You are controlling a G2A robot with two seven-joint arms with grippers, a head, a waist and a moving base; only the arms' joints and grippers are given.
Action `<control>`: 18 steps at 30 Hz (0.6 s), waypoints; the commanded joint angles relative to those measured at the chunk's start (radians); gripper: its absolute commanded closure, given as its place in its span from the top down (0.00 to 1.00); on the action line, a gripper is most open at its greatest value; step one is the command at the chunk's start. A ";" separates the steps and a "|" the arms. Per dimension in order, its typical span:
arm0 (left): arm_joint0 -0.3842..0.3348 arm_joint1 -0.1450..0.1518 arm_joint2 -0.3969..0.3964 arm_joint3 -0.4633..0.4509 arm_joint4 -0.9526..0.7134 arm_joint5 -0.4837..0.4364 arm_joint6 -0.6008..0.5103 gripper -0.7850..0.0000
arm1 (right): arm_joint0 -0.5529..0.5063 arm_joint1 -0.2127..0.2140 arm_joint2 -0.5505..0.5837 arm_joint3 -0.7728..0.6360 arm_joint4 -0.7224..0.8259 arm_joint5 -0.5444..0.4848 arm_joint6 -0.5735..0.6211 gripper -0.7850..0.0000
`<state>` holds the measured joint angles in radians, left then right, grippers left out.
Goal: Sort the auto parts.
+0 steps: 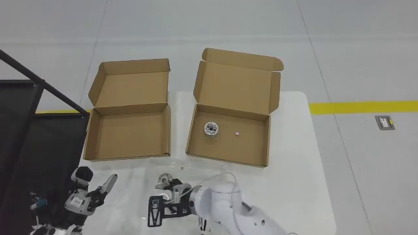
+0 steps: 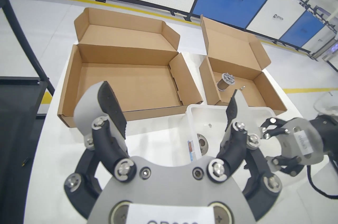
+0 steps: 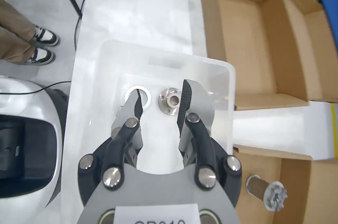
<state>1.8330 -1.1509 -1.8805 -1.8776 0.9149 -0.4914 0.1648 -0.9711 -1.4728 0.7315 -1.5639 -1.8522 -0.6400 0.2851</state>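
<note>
A clear plastic bin [image 3: 230,69] at the table's near edge holds a flanged metal hub [image 3: 170,101] and a flat metal ring [image 3: 144,93]. My right gripper [image 3: 161,103] hangs open just above them, one finger over the ring and the other beside the hub. My left gripper [image 2: 171,108] is open and empty, above the table beside the bin [image 2: 190,110], in which the hub [image 2: 202,143] lies. A gear-topped cylinder [image 1: 211,128] and a small screw [image 1: 237,132] lie in the right cardboard box [image 1: 261,140]. The left cardboard box [image 1: 127,137] holds nothing.
Both boxes have their lids folded back toward the far side. A black rack [image 1: 26,137] stands against the table's left edge. Bare white table [image 1: 294,189] lies to the right of the bin.
</note>
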 commanded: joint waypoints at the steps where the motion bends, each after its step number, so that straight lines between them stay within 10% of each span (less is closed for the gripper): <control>1: 0.013 0.003 -0.005 -0.031 0.069 -0.026 -0.017 1.00 | -0.131 0.044 0.078 -0.124 -0.112 0.040 -0.107 0.47; 13: 0.026 0.012 0.103 -0.266 0.557 0.023 -0.157 1.00 | -0.711 0.183 0.416 -0.413 -0.434 0.443 -0.677 0.46; 14: 0.023 0.013 0.117 -0.283 0.596 0.023 -0.180 1.00 | -0.747 0.190 0.441 -0.423 -0.441 0.453 -0.702 0.50; 15: 0.019 0.014 0.130 -0.300 0.639 0.013 -0.204 1.00 | -0.775 0.197 0.461 -0.431 -0.458 0.429 -0.710 1.00; 18: 0.016 0.017 0.144 -0.318 0.667 -0.020 -0.218 1.00 | -0.775 0.197 0.461 -0.431 -0.458 0.429 -0.710 1.00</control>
<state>1.8491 -1.1339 -1.7363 -2.1968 1.5841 -0.5149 -0.0550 -1.7520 -1.2748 1.1950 -1.9962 -2.3117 -0.2097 -0.4276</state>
